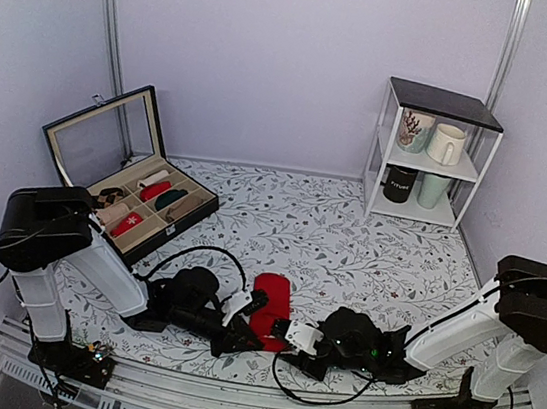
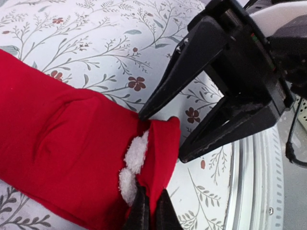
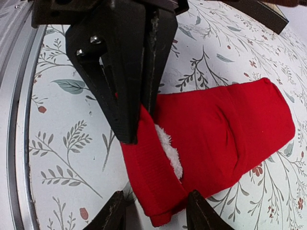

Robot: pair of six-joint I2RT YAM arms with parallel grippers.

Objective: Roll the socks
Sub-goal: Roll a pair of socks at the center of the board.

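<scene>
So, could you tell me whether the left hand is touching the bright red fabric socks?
Touching. The left wrist view shows the left hand pinched shut on the folded cuff of the bright red fabric socks.

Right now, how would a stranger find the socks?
On the floral table, look at the middle of the near edge. The socks lie there, a flat red strip. Unlike the rolls in the black box, they lie loose on the cloth.

The left tool [image 2: 151, 205] pinches the folded end of the red socks [image 2: 72, 143], white fluff [image 2: 134, 158] showing.
</scene>
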